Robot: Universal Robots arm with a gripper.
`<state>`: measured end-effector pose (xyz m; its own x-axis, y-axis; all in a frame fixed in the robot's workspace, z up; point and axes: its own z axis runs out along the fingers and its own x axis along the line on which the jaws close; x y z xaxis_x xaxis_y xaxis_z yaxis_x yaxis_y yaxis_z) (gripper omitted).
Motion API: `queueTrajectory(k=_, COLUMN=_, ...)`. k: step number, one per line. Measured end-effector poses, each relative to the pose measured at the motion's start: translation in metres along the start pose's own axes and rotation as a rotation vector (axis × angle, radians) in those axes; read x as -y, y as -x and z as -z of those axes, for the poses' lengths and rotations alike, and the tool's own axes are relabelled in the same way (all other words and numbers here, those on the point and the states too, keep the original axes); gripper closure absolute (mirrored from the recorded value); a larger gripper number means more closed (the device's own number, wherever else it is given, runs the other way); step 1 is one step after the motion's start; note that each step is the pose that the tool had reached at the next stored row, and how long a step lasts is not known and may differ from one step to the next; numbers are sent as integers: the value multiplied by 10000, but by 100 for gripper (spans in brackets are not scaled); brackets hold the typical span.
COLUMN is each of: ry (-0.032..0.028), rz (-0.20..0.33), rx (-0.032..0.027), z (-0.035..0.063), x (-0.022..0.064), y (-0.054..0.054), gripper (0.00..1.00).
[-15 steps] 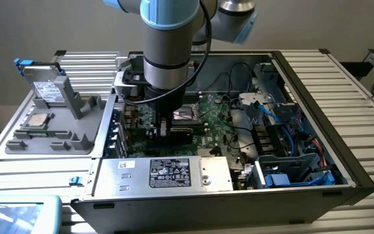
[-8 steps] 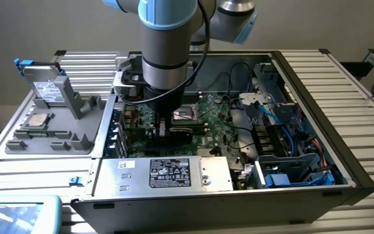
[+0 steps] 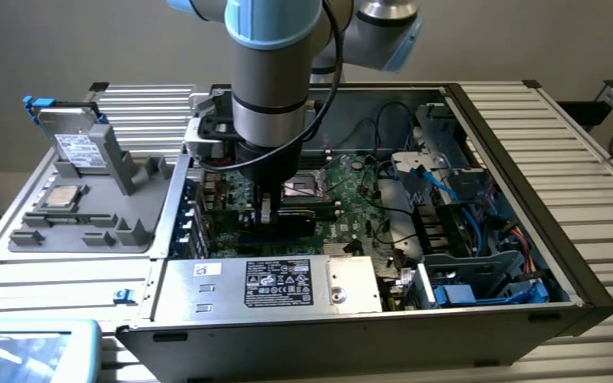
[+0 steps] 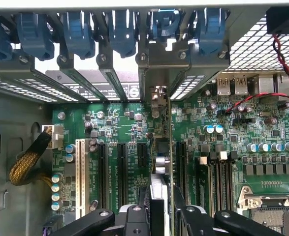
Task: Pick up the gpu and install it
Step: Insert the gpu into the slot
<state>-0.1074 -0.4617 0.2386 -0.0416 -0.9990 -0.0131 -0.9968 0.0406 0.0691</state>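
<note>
Exterior view: the arm reaches straight down into the open computer case (image 3: pixel 520 144), its gripper (image 3: pixel 267 209) low over the motherboard (image 3: pixel 344 187) so the card can go in edge-first. A hard drive (image 3: pixel 76 148) stands in the grey fixture (image 3: pixel 93 199) at the exterior view's left.

Wrist view: the gripper (image 4: pixel 159 216) pinches the gpu (image 4: pixel 160 162) between its fingers (image 4: pixel 134 219), holding it on edge, in line with a black expansion slot (image 4: pixel 181 162) and its bracket up at the rear slot covers (image 4: pixel 110 73). Whether it is fully seated I cannot tell.
</note>
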Motion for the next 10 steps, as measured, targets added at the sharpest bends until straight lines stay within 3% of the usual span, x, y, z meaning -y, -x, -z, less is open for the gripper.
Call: queueTrajectory(k=10, ry=-9, rz=1, rx=0, z=-11, x=-21, y=-1, gripper=71)
